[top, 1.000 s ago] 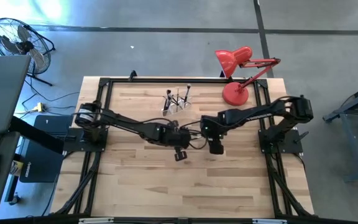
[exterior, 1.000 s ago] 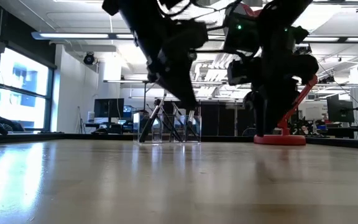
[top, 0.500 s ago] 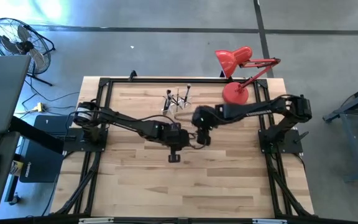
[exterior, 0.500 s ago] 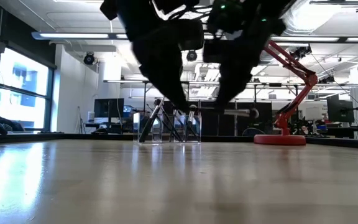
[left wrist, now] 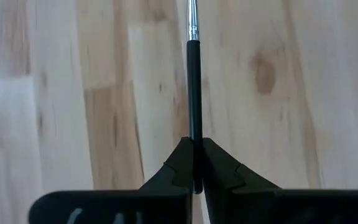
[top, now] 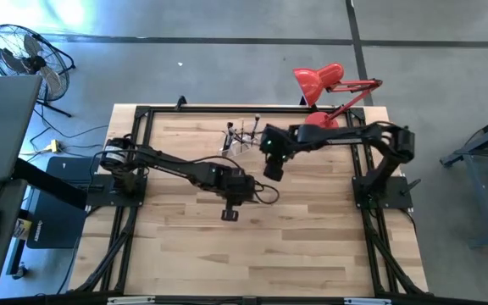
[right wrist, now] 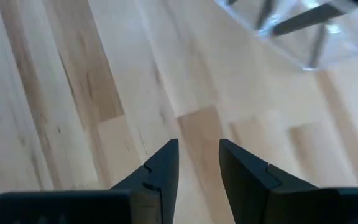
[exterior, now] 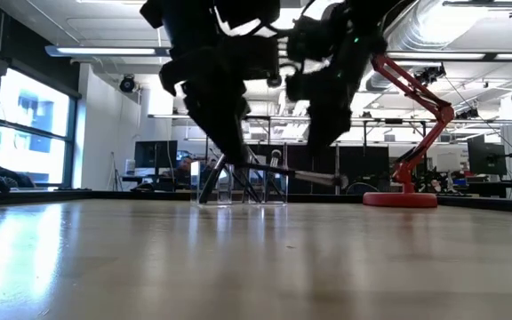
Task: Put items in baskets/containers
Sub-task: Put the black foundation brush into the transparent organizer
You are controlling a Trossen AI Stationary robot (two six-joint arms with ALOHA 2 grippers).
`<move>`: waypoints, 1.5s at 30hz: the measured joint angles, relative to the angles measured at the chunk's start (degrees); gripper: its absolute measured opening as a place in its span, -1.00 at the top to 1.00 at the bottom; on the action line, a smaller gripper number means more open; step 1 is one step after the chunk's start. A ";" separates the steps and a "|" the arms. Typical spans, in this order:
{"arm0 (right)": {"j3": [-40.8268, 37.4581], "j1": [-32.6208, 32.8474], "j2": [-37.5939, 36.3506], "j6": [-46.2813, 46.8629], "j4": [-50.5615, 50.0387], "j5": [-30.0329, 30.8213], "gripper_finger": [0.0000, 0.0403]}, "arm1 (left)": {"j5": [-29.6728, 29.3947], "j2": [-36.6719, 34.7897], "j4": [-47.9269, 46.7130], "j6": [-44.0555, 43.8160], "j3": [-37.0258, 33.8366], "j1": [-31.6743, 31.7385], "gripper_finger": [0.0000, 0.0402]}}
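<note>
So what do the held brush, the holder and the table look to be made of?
Brush: glossy black handle, likely plastic or lacquered wood, with a shiny metal-looking ferrule. Holder: clear plastic or acrylic, since the tabletop shows through. Table: pale wood planks with visible grain and a knot.

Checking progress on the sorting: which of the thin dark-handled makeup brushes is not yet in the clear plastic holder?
The dark-handled makeup brush clamped in the left gripper; the other brushes stand in the clear plastic holder.

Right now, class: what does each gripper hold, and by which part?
The left gripper pinches a brush by the end of its dark handle, ferrule pointing away. The right gripper holds nothing; its fingers are apart over bare table.
</note>
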 joint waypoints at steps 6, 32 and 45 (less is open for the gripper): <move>0.00 -1.00 -6.97 -0.74 -10.70 2.06 0.46 | -5.86 -0.25 -4.43 -4.92 -2.13 1.18 0.97; -49.92 21.66 -40.47 36.08 66.15 23.58 0.47 | -3.14 -28.02 50.78 -9.63 -29.72 9.85 0.95; -50.58 27.18 -39.70 17.26 83.19 39.26 0.63 | 1.96 -22.33 70.35 -16.53 -29.68 11.29 0.95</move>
